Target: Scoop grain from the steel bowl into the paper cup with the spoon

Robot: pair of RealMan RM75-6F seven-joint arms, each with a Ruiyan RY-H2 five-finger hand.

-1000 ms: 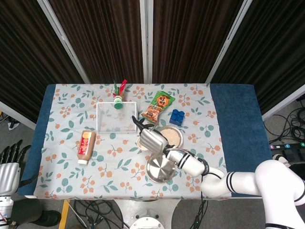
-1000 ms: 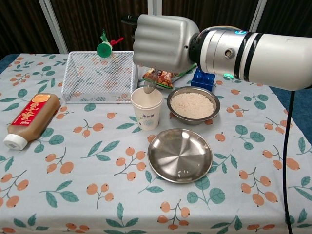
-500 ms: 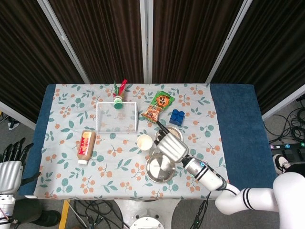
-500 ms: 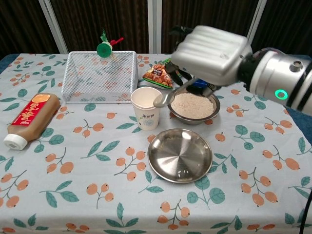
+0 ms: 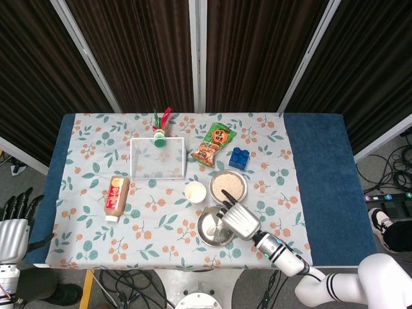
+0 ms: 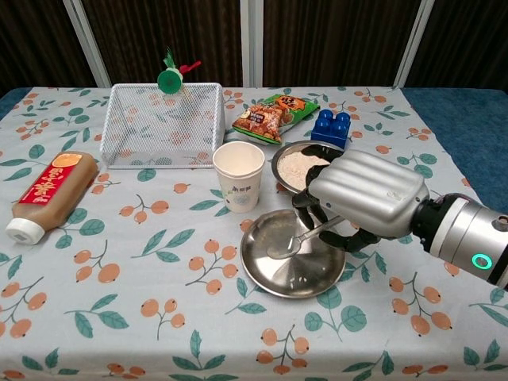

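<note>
Worktop (image 6: 119, 333), floral cloth, fills most of the chest view.

Right robot hand (image 6: 369, 194), lower right of centre in the chest view: fingers curled round the handle of the spoon (image 6: 298, 240), gripping it. Spoon runs down and to the left, its bowl low over the flat steel plate (image 6: 292, 254) at centre, touching or nearly so; cannot tell which. Judgement: the spoon is held over the plate so it can be laid down there, or so stray grain falls on steel and not on the cloth. A few pale grains lie on the plate near its front edge.

Left robot hand (image 5: 11, 222), far lower left of the head view, off the worktop, fingers apart, holding nothing. Seems parked out of the way.

Steel bowl (image 6: 287, 155), just above the plate, partly hidden by the hand. Grain inside is pale beige, fine, a level bed.

Paper cup (image 6: 239, 176), just left of the bowl, upright, white, printed marks on the side. Set close to the bowl, probably to keep the carry short. Its fill cannot be read from here.

Spoon bowl looks empty, shiny.
</note>
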